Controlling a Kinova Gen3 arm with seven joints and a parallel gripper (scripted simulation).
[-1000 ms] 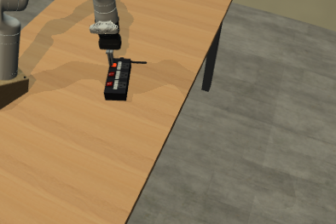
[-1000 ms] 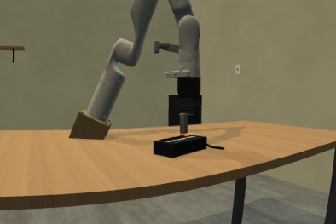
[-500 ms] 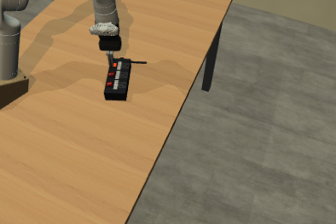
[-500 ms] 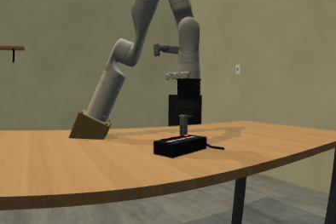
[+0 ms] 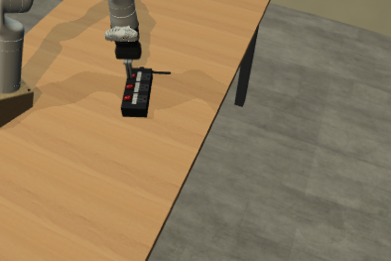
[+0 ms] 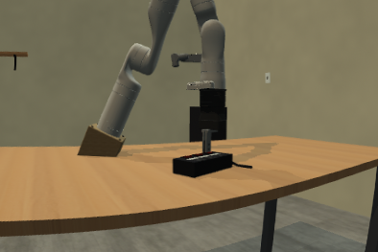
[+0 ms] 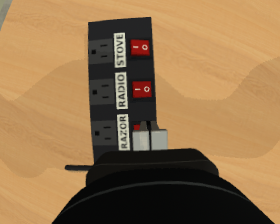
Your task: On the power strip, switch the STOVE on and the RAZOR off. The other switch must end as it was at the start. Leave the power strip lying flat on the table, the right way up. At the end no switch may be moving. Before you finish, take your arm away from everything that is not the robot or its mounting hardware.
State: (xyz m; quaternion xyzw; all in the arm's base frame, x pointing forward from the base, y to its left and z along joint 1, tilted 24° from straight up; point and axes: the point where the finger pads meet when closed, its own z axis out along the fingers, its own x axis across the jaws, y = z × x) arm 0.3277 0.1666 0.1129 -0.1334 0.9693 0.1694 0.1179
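Observation:
A black power strip (image 7: 120, 87) lies flat on the wooden table, also seen in the top view (image 5: 136, 93) and the exterior view (image 6: 202, 163). It has three red rocker switches labelled STOVE (image 7: 140, 47), RADIO (image 7: 141, 88) and RAZOR. My gripper (image 7: 148, 131) is shut and empty, pointing straight down, with its fingertips right over the RAZOR switch and hiding most of it. I cannot tell if the tips touch the switch. The gripper also shows in the top view (image 5: 129, 66) and the exterior view (image 6: 206, 141).
The strip's black cord (image 5: 160, 72) runs a short way toward the table's right edge. The arm's base (image 6: 102, 140) stands on a wedge mount at the left. The table edge lies to the right of the strip.

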